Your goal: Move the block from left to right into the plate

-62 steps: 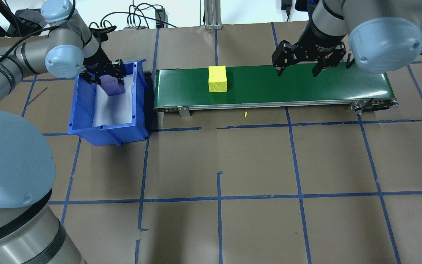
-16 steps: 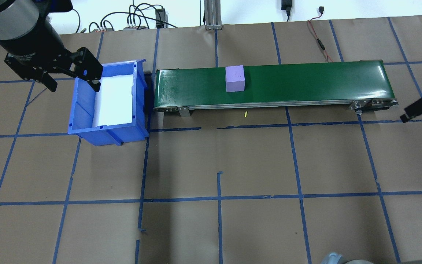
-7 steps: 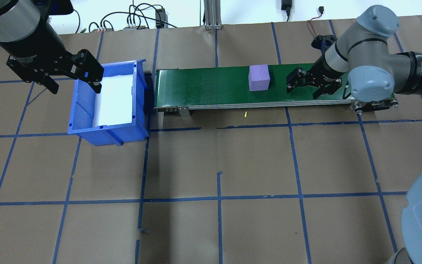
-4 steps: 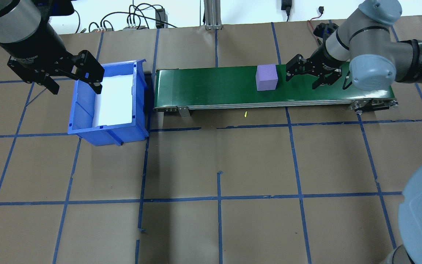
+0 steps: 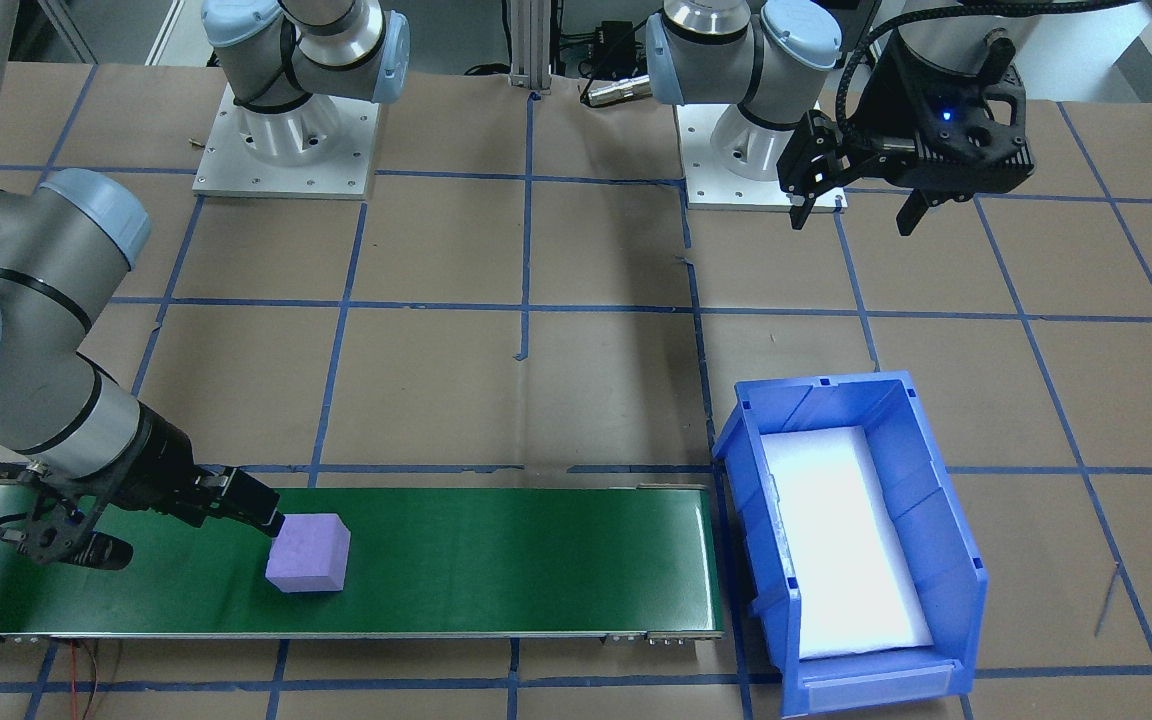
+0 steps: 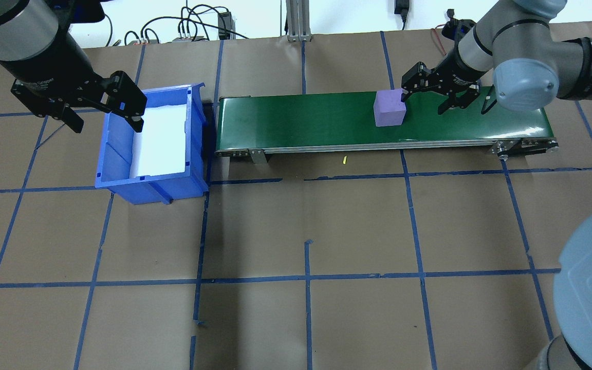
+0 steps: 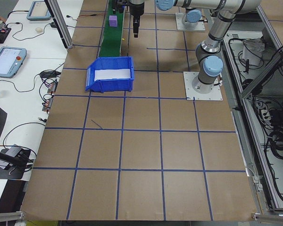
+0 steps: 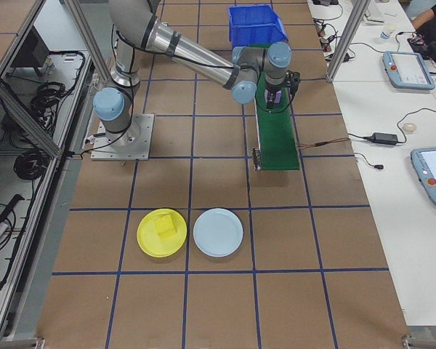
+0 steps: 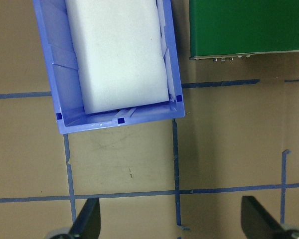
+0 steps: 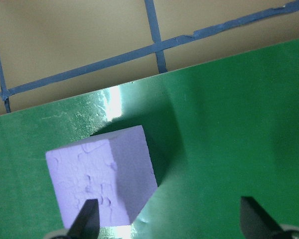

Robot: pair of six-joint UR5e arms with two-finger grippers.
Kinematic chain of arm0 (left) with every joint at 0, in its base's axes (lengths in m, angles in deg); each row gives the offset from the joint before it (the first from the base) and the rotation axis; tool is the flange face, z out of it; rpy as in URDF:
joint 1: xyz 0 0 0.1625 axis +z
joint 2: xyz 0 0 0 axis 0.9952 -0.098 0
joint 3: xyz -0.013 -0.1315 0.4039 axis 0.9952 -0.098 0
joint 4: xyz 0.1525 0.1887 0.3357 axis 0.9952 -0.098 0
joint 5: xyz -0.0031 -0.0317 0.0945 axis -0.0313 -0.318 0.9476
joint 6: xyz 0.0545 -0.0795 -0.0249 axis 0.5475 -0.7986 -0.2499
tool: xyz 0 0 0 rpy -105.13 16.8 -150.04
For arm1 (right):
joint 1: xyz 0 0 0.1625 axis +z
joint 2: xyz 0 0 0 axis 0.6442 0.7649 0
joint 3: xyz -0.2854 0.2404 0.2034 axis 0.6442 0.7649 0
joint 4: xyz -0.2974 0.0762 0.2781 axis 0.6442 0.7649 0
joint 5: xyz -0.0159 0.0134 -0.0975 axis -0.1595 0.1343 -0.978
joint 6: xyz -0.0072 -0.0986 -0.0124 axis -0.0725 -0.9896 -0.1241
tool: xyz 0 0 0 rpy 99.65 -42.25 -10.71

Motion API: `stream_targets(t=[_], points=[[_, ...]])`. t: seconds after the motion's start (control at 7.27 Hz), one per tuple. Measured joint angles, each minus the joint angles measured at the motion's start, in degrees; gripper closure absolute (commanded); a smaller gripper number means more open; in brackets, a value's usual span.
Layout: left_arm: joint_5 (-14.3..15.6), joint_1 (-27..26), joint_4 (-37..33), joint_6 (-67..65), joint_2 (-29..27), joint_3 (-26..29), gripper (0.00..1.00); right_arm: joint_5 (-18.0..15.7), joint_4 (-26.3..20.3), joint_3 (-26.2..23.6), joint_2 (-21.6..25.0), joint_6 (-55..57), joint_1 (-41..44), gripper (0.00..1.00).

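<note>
- A purple block (image 6: 390, 107) sits on the long green belt (image 6: 301, 121), toward the right side of the overhead view.
- The right gripper (image 6: 428, 95) hangs low over the belt with its two fingers wide apart. One finger (image 6: 409, 86) is right at the block's edge; I cannot tell if it touches. The other finger is off to the side over bare belt.
- The left gripper (image 6: 102, 105) is up in the air at the upper left of the overhead view, by the blue bin (image 6: 121, 182). Its fingers are apart and hold nothing.
- The bin has only a white sheet (image 6: 161, 139) in the bottom.
- In the right side view, the yellow plate (image 8: 149, 246) lies on the table at the lower left, well apart from the belt, with a yellow block (image 8: 164, 227) in it.
- A pale blue plate (image 8: 218, 232) lies just beside the yellow one.
</note>
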Motion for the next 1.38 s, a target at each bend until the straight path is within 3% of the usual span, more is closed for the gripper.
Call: stream_targets(t=[0.55, 0.83, 0.96, 1.38], points=[[-0.1, 0.0, 0.0, 0.1, 0.0, -0.1, 0.00, 1.7, 0.2, 1.1, -1.9, 2.4, 1.9, 0.04], [-0.1, 0.0, 0.0, 0.2, 0.0, -0.1, 0.00, -0.6, 0.4, 0.4, -2.9, -0.4, 2.3, 0.80], [0.0, 0.0, 0.0, 0.2, 0.0, -0.1, 0.00, -5.7, 0.5, -0.1, -3.2, -5.5, 2.3, 0.84], [0.0, 0.0, 0.0, 0.2, 0.0, -0.1, 0.00, -26.7, 0.1, 2.2, 0.7, -26.2, 1.3, 0.87]])
